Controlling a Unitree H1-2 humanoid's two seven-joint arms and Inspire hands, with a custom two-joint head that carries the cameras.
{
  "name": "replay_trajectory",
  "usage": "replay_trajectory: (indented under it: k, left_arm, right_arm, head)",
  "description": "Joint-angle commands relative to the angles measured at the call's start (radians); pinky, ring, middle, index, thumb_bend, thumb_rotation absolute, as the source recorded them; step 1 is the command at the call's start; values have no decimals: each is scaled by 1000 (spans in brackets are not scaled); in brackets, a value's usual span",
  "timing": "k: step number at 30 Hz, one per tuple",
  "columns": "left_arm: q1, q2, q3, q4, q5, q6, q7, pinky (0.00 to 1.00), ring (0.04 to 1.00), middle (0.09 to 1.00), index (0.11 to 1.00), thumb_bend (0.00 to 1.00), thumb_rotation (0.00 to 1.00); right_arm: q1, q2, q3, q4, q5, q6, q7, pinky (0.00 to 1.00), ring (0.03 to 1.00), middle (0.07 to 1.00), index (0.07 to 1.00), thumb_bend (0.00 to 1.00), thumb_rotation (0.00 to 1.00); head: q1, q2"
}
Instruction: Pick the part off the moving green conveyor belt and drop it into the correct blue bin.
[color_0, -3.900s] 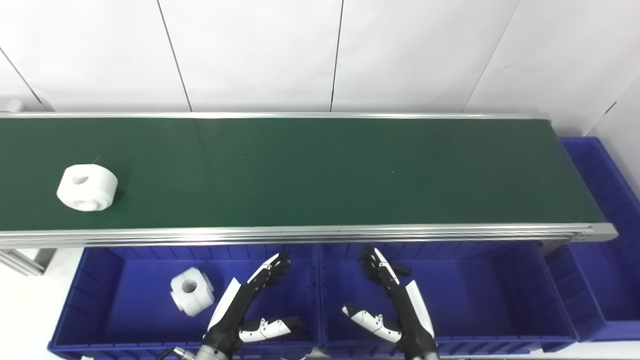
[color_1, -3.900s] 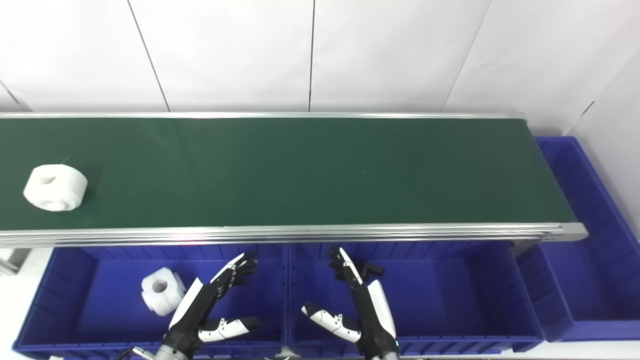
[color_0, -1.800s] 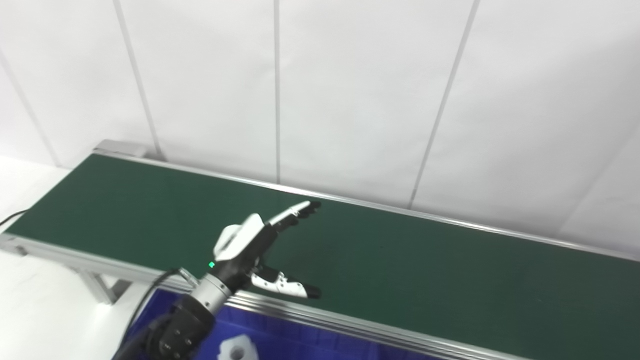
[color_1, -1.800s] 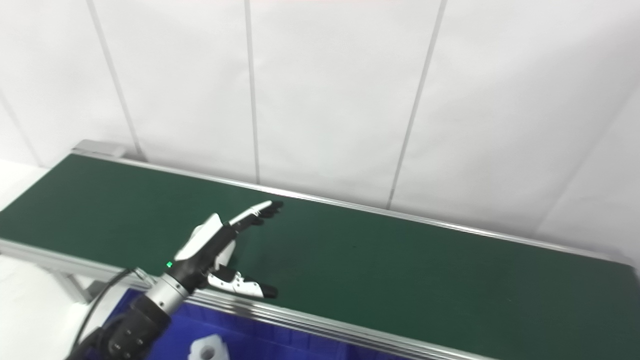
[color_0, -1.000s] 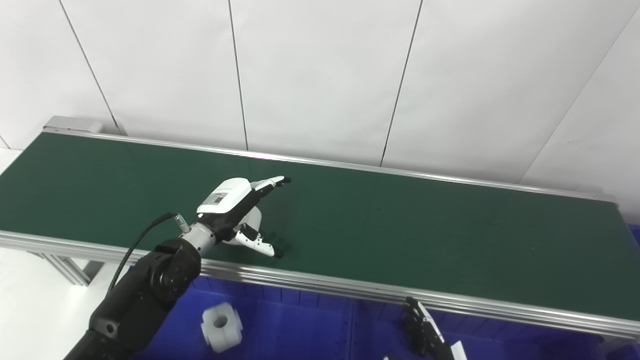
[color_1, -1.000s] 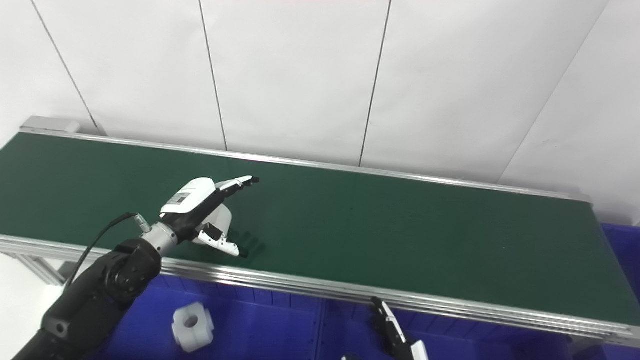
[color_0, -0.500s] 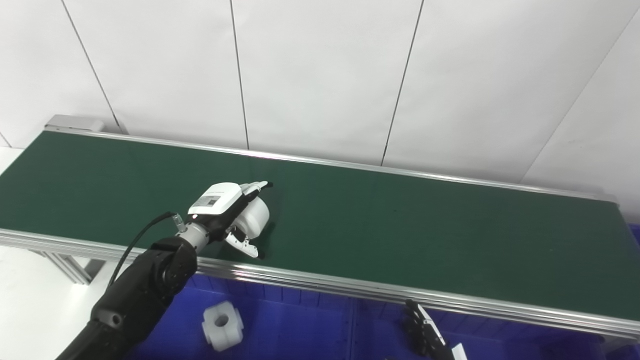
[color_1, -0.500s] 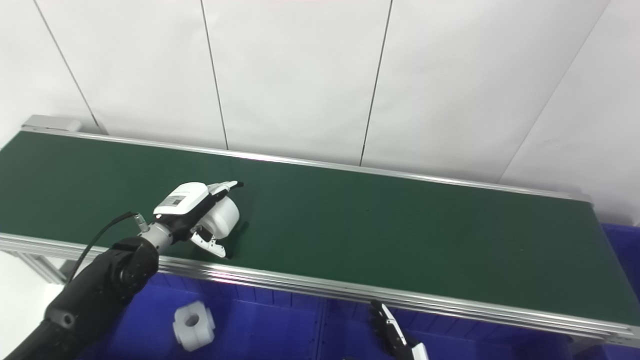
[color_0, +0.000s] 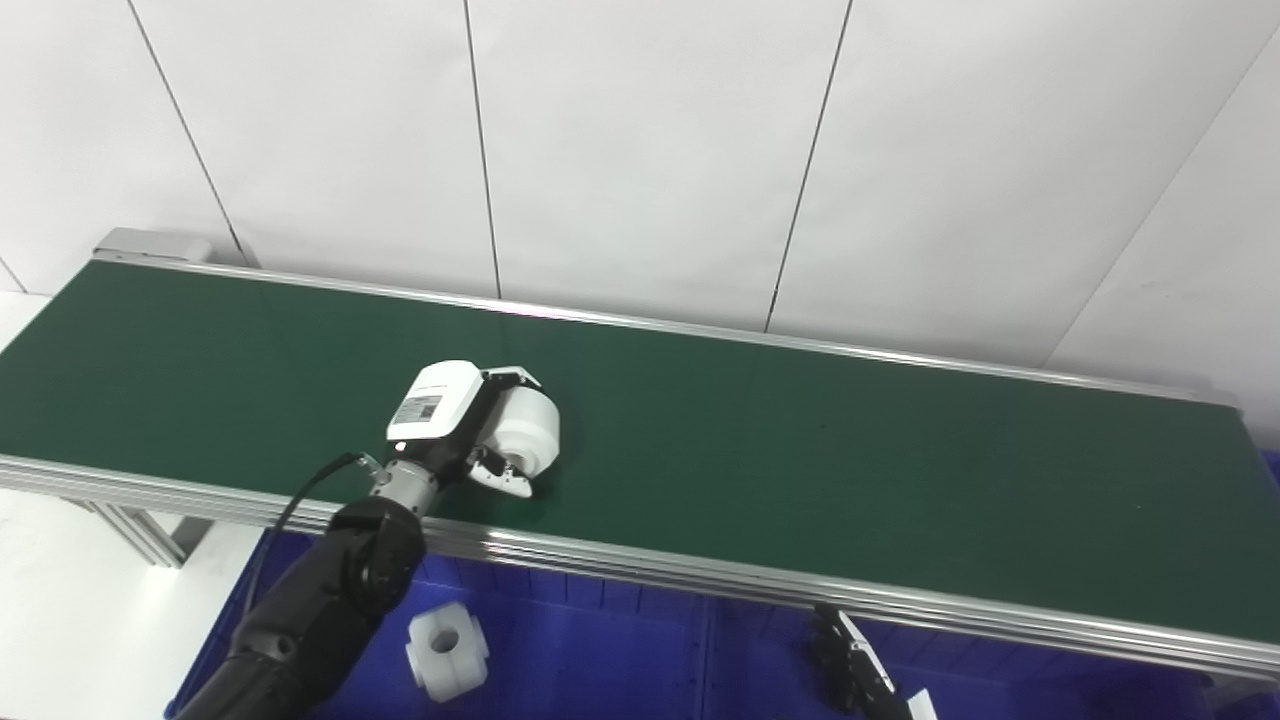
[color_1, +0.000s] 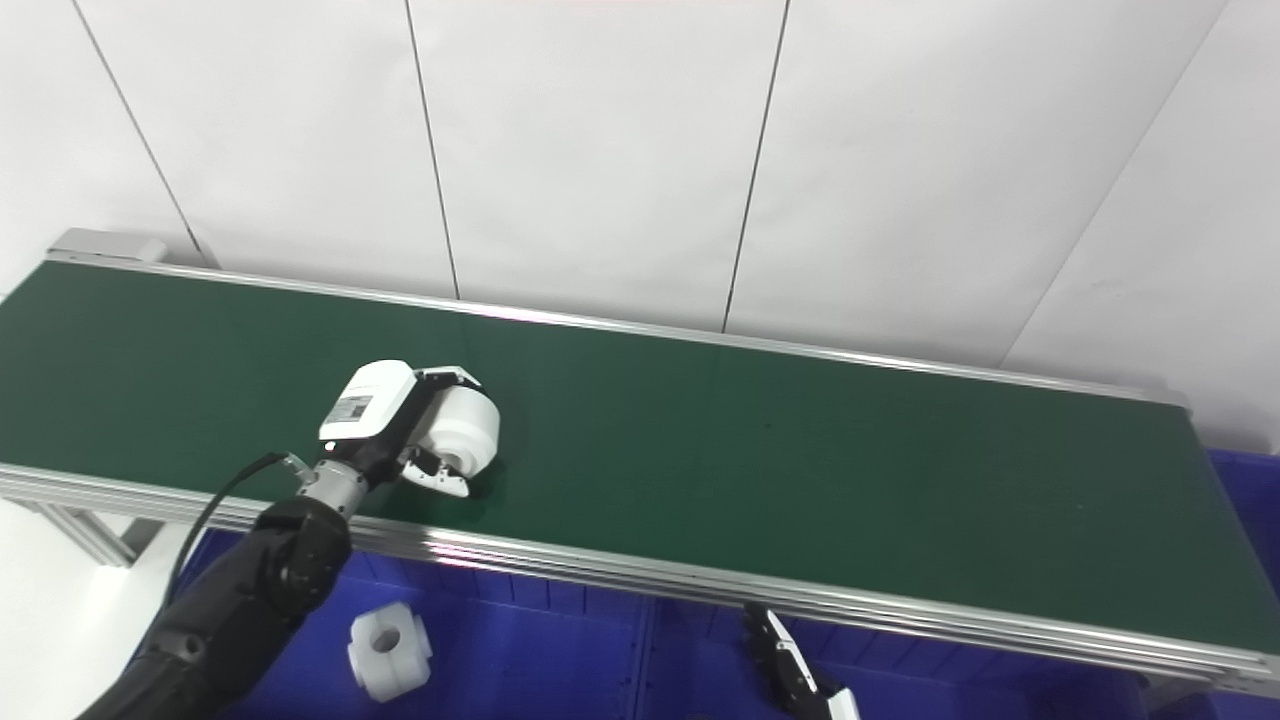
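White part (color_0: 527, 432): a rounded plastic piece on the green conveyor belt (color_0: 800, 460), near its front rail, lying on its side so the curved wall faces the fingers.
Left hand (color_0: 470, 430): wrapped round the part, fingers over the far top, thumb under the near side; a grip from behind, with the belt's travel carrying the part away from the palm.
Lift: not yet clear of the belt, as far as I can judge.
Blue bin (color_0: 590, 650): directly below the front rail, so the drop is short; a similar white piece (color_0: 446, 650) already lies there.
Right hand (color_0: 858, 680): low over the bins, only partly in view; open or closed cannot be told.
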Motion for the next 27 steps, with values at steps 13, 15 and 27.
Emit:
replay_trajectory:
  k: [13, 15, 27]
  left_arm:
    - [30, 31, 20, -59, -72, -112, 38, 316, 390, 498, 526, 494, 0]
    - [62, 26, 41, -110, -95, -134, 49, 334, 377, 473, 551, 491, 0]
    - [319, -48, 109, -400, -209, -262, 45, 268, 398, 517, 498, 498, 0]
  right_arm:
    - [1, 16, -2, -45, -6, -56, -5, 798, 850, 881, 918, 774, 636]
    - [7, 19, -3, -53, -16, -54, -6, 798, 849, 881, 918, 770, 638]
    - [38, 63, -9, -144, -57, 10, 9, 789, 840, 875, 921, 803, 658]
  head:
    - [-26, 16]
    - [-57, 28]
    - [-184, 111]
